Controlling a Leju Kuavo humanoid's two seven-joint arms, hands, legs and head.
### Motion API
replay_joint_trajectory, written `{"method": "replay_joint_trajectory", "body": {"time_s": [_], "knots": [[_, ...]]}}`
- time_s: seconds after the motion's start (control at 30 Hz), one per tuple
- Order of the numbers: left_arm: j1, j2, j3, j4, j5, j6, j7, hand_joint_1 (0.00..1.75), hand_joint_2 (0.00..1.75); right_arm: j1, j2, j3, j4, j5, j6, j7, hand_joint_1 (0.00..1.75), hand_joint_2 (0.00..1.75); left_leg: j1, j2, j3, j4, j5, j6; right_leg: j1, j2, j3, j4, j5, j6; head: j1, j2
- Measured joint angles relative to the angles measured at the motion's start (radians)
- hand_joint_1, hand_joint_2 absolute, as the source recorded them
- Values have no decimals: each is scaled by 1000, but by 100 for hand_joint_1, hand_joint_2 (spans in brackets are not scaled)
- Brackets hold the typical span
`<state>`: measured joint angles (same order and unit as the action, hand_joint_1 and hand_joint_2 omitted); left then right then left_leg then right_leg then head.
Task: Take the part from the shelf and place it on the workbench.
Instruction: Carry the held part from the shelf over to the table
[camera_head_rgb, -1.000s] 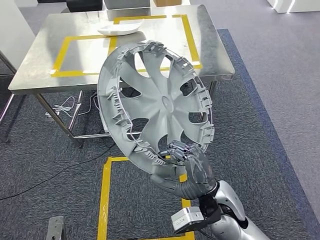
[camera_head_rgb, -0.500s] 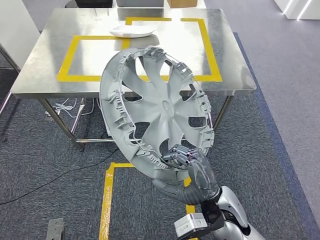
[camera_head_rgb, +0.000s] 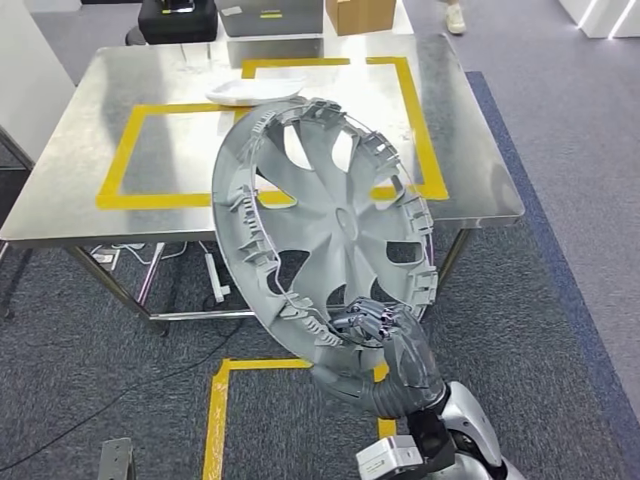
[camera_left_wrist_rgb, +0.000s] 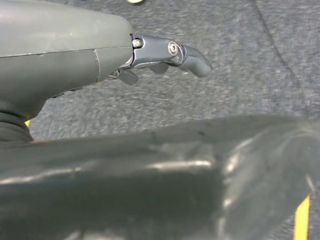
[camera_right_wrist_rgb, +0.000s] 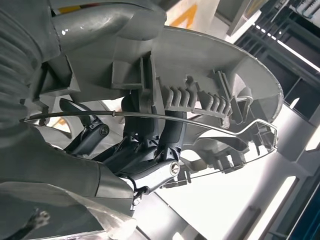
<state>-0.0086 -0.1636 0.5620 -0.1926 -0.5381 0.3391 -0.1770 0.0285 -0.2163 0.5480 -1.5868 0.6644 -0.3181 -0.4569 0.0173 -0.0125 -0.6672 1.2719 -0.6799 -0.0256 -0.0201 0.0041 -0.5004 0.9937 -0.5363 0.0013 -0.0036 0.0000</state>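
Gripping part, right robot hand

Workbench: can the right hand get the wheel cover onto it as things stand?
Probably yes. The right hand grips the wheel cover by its lower rim, tilted above the workbench's near edge; the taped area ahead looks bare except for a pale part on its far side.

R hand raised, fingers curled tight; L hand hanging, fingers loose.

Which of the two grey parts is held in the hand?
The big spoked wheel cover, gripped at its lower rim by the right hand; the other part lies on the workbench.
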Motion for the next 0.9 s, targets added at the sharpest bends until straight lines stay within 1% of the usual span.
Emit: {"method": "replay_joint_trajectory", "body": {"time_s": [0.03, 0.07, 0.1, 0.13, 0.17, 0.2, 0.27, 0.3, 0.33, 0.37, 0.4, 0.43, 0.47, 0.5, 0.53, 0.57, 0.6, 0.63, 0.67, 0.73, 0.8, 0.83, 0.87, 0.9], "knots": [[0, 0, 0, 0, 0, 0, 0, 0, 0, 0, 0, 0, -1, 4, 0, 0, 175, 175, 1, 0, -12, -29, -1, 0, -4, 2, 26, -2, -16, 5, 0, 0], [1, 1, 0, 0, 0, 0, 0, 0, 0, -2, 0, 0, -2, 9, 0, 0, 175, 175, 1, 1, -17, -74, 37, 1, -8, 3, 51, -3, -33, 10, -1, 0], [3, 1, 0, 0, -2, -1, 0, 0, 0, -4, 0, 0, -1, 15, 0, 1, 175, 175, 1, 4, -22, -127, 112, 3, -10, 5, 73, -2, -50, 16, -2, 0], [4, 1, 0, 1, -4, -3, 2, 0, 0, -7, 0, 0, -1, 21, 0, 2, 175, 175, 1, 7, -24, -165, 178, 6, -10, 7, 89, -1, -67, 22, -4, 0], [6, 2, 0, 2, -7, -5, 4, 0, 0, -11, 0, 0, 0, 26, 0, 3, 175, 175, -1, 10, -24, -188, 233, 11, -8, 9, 100, 0, -84, 29, -5, 0], [6, 1, 1, 3, -10, -7, 6, 0, 0, -17, 0, 0, -1, 30, -1, 5, 175, 175, -3, 11, -24, -193, 260, 16, -7, 10, 108, -2, -98, 38, -5, 0], [-1, 0, 1, 3, -16, -8, 9, 0, 0, -36, 0, -1, -2, 34, -2, 8, 175, 175, -3, 8, -17, -188, 253, 28, -8, 9, 122, -16, -113, 53, -2, 0], [-7, 0, 2, 3, -20, -9, 9, 0, 0, -48, 0, -2, -3, 36, -2, 9, 175, 175, -2, 6, -13, -192, 248, 34, -9, 7, 124, -14, -120, 58, -1, 0], [-11, 0, 2, 3, -25, -10, 9, 0, 0, -60, 0, -3, -3, 39, -2, 11, 175, 175, 0, 5, -8, -198, 246, 41, -9, 5, 112, 9, -131, 61, 0, 0], [-15, 0, 2, 3, -30, -11, 9, 0, 0, -72, 0, -4, -2, 42, -3, 15, 175, 175, 1, 5, -3, -202, 242, 47, -9, 3, 82, 58, -150, 62, 2, 0], [-17, 0, 2, 3, -37, -12, 11, 0, 0, -87, 0, -4, 2, 45, -3, 19, 175, 175, -1, 5, 1, -203, 238, 53, -7, 2, 34, 127, -171, 62, 3, 0], [-19, -1, 2, 3, -46, -15, 13, 0, 0, -105, 0, -3, 10, 49, -4, 24, 175, 175, -3, 5, 4, -204, 232, 57, -5, 2, -21, 199, -188, 61, 4, 0], [-20, -1, 1, 3, -56, -18, 15, 0, 0, -127, 1, -3, 22, 55, -5, 30, 175, 175, -5, 4, 9, -204, 227, 60, -4, 2, -71, 254, -191, 60, 4, 0], [-20, -1, -1, 3, -67, -23, 16, 0, 0, -155, 3, -3, 39, 63, -6, 39, 175, 175, -7, 4, 16, -204, 220, 61, -3, 2, -106, 275, -172, 58, 5, 0], [-20, -1, -3, 3, -80, -29, 17, 0, 0, -187, 6, -2, 62, 77, -9, 53, 175, 175, -8, 2, 26, -204, 214, 62, -1, 2, -122, 257, -129, 55, 6, 0], [-21, -1, -6, 3, -93, -34, 16, 0, 0, -223, 11, -2, 88, 93, -13, 68, 175, 175, -10, 1, 37, -204, 207, 61, 0, 2, -122, 207, -72, 49, 6, 0], [-23, -1, -11, 3, -105, -40, 16, 0, 0, -263, 16, 0, 118, 110, -17, 83, 175, 175, -11, -1, 46, -205, 201, 59, 3, 3, -115, 153, -23, 43, 6, 0], [-26, -1, -16, 3, -115, -44, 16, 0, 0, -304, 22, 2, 152, 125, -21, 95, 175, 175, -12, -2, 52, -204, 197, 57, 6, 4, -101, 103, 11, 38, 4, 0], [-29, -1, -21, 3, -122, -48, 16, 0, 0, -343, 28, 3, 186, 137, -23, 103, 175, 175, -12, -3, 53, -205, 195, 52, 9, 5, -92, 72, 26, 34, 2, 0], [-34, -2, -30, 3, -132, -52, 17, 0, 0, -410, 41, 7, 244, 149, -26, 109, 175, 175, -11, -4, 51, -210, 199, 40, 14, 7, -82, 51, 26, 28, 1, 0], [-35, -2, -37, 3, -139, -54, 18, 0, 0, -450, 50, 8, 280, 160, -30, 117, 175, 175, -10, -3, 48, -212, 198, 29, 10, 5, -75, 35, 32, 21, 1, 0], [-36, -1, -40, 3, -144, -56, 19, 0, 0, -467, 55, 10, 297, 170, -32, 127, 175, 175, -10, -2, 41, -196, 188, 24, 7, 3, -70, 27, 35, 17, 0, 0], [-38, 0, -44, 3, -149, -61, 19, 0, 0, -487, 61, 13, 317, 184, -34, 143, 175, 175, -10, -1, 25, -162, 171, 19, 3, 1, -64, 21, 38, 14, -1, 0], [-40, 1, -47, 3, -152, -70, 19, 0, 0, -512, 69, 17, 348, 200, -35, 161, 175, 175, -8, 0, -3, -106, 147, 14, 3, -1, -61, 19, 38, 12, -2, 0]]}}
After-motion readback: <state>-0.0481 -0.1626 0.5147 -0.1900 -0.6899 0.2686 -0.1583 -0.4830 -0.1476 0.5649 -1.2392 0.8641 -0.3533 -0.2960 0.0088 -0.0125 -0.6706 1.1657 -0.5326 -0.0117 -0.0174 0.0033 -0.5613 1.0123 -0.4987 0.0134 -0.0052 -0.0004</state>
